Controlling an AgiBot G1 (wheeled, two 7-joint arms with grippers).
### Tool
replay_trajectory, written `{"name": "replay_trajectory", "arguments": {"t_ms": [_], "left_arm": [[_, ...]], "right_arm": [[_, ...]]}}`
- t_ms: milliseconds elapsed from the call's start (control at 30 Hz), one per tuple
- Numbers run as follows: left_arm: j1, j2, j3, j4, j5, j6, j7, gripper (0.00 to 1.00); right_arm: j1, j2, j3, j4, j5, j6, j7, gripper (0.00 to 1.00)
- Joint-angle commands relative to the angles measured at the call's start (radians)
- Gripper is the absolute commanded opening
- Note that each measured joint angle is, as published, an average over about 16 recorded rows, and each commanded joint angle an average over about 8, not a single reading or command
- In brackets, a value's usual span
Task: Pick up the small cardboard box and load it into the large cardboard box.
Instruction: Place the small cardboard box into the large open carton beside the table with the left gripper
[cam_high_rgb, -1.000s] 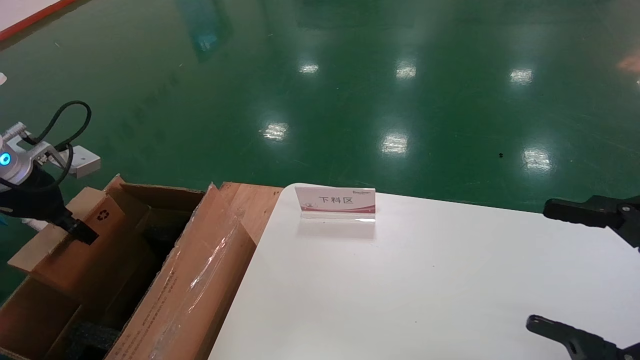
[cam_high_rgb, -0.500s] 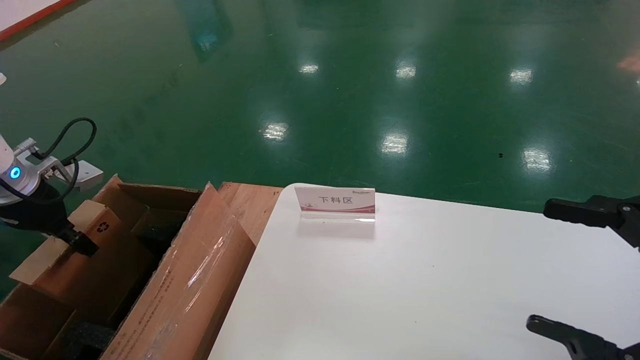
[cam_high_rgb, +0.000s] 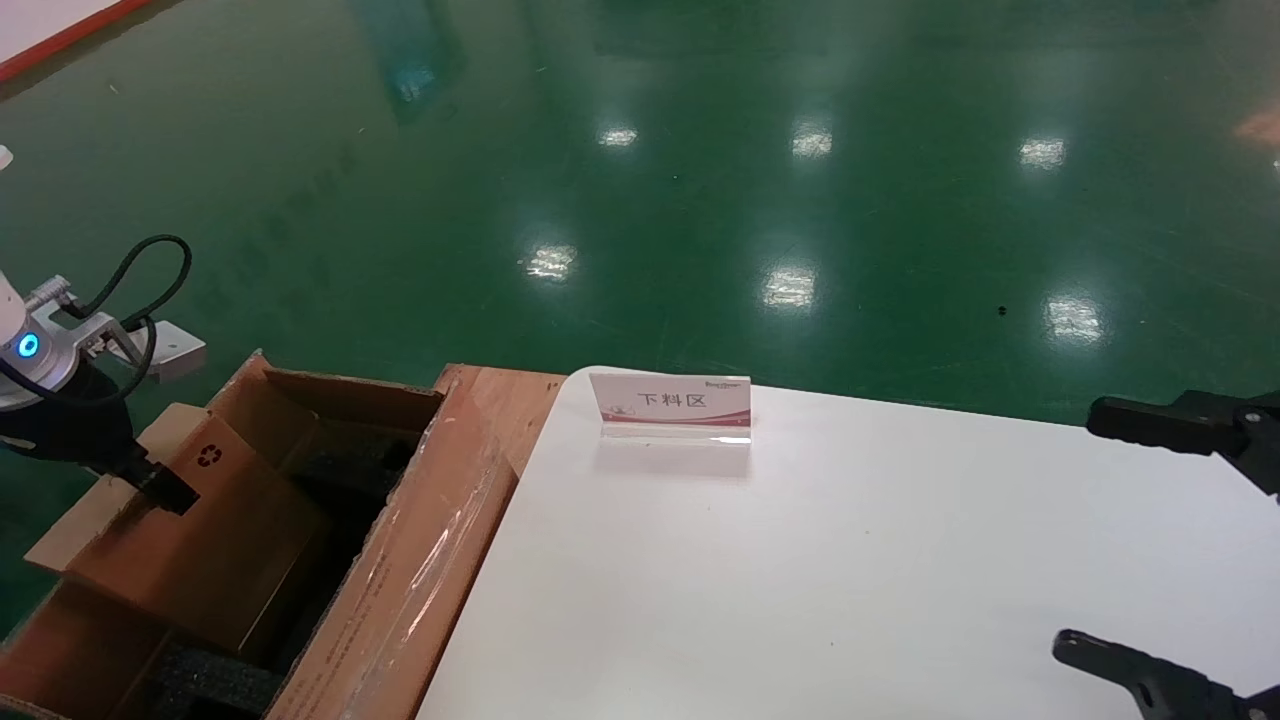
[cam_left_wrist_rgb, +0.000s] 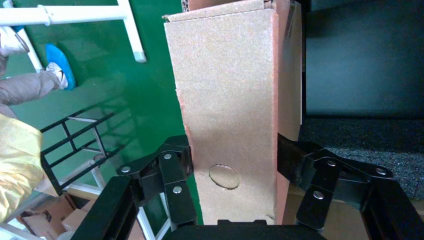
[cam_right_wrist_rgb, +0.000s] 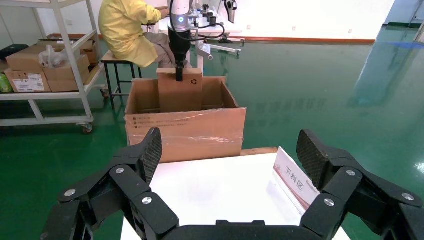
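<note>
Part of the big brown corrugated carton (cam_high_rgb: 400, 560) with black foam lining runs off the head view's lower left edge beside the white tabletop (cam_high_rgb: 800, 560). Inside its opening, the flat plain brown small cardboard box (cam_high_rgb: 200, 540) stands tilted, clamped by the left tool (cam_left_wrist_rgb: 232, 162). The right tool (cam_right_wrist_rgb: 227, 150) hangs open above the tabletop.

Flap | the taped flap of the big brown corrugated carton (cam_high_rgb: 400, 580) that we saw standing tall now leans lower, toward the counter | Box | the flat brown cardboard box (cam_high_rgb: 190, 530) in our left end effector (cam_high_rgb: 160, 487) sits slightly lower and farther right.
</note>
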Motion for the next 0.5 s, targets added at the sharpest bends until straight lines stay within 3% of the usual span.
{"name": "replay_trajectory", "arguments": {"t_ms": [33, 500], "left_arm": [[-0.001, -0.001, 0.000, -0.002, 0.000, 0.000, -0.001, 1.00], [-0.005, -0.002, 0.001, -0.006, 0.003, 0.000, -0.002, 1.00]], "right_arm": [[0.000, 0.000, 0.000, 0.000, 0.000, 0.000, 0.000, 1.00], [0.000, 0.000, 0.000, 0.000, 0.000, 0.000, 0.000, 1.00]]}}
